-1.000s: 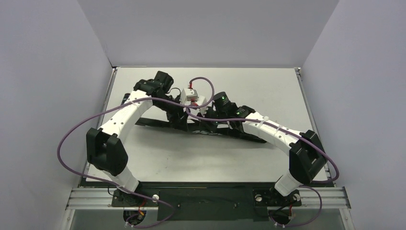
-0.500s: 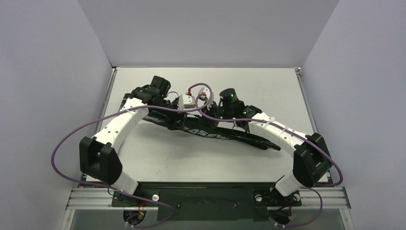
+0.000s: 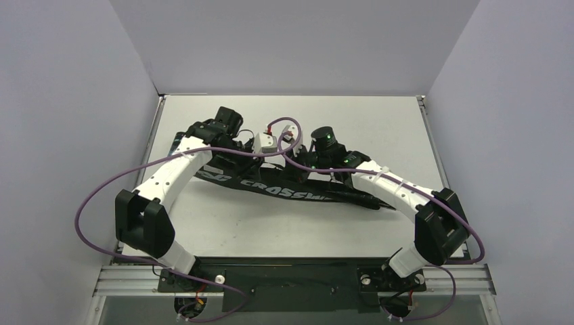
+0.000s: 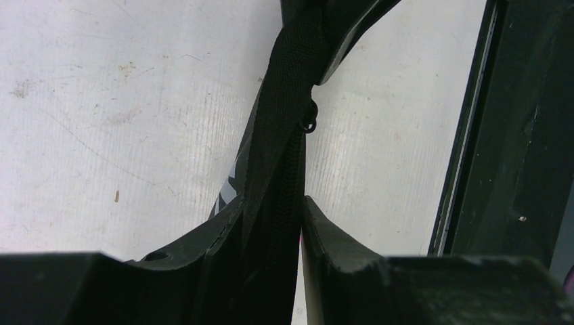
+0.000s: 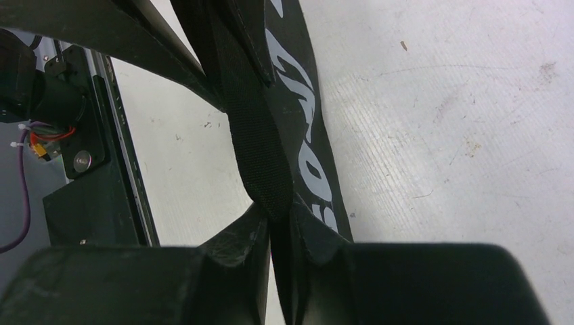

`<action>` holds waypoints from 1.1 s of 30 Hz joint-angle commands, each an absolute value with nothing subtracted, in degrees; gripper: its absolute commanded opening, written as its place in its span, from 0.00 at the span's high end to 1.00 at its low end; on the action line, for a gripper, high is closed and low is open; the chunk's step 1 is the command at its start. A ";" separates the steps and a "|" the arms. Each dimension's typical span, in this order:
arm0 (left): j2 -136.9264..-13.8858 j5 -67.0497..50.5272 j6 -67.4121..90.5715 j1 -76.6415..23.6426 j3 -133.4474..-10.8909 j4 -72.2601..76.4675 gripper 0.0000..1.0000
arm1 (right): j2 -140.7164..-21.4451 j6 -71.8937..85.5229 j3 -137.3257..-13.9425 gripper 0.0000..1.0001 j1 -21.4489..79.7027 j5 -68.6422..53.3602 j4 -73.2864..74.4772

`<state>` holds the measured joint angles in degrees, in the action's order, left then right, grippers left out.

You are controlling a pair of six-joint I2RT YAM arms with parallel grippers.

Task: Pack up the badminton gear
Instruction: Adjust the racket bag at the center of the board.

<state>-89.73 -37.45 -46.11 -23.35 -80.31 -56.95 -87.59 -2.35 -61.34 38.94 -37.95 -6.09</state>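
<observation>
The badminton gear in view is a black racket bag with white "CROSSWAY" lettering. It lies slantwise across the table from back left to front right. My left gripper is just left of its middle. In the left wrist view the left gripper is shut on the bag's zippered edge, with a small zip ring just beyond. My right gripper is at the bag's middle. In the right wrist view it pinches a black webbing strap beside the lettering.
The white table is closed in by grey walls at the back and both sides. A black rail with the arm bases runs along the near edge. Purple cables loop beside both arms.
The bag has turned from standing on edge to lying flatter, so its lettering now shows. The left jaws have closed onto its zippered edge. The left elbow has barely moved.
</observation>
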 commanded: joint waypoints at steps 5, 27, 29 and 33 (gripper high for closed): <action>-89.09 -38.27 -45.75 -23.61 -82.84 -57.86 1.00 | -80.20 1.99 -60.55 0.65 33.53 -41.62 -9.35; -87.30 -35.83 -41.27 -22.41 -84.38 -54.03 1.00 | -73.39 49.13 -44.29 0.36 36.61 -32.38 -39.47; -87.19 -35.05 -41.37 -22.61 -84.75 -53.72 1.00 | -74.67 49.17 -44.78 0.36 37.85 -30.85 -40.01; -87.16 -34.95 -41.31 -22.74 -85.50 -54.27 1.00 | -77.86 49.42 -46.24 0.40 38.61 -29.04 -40.77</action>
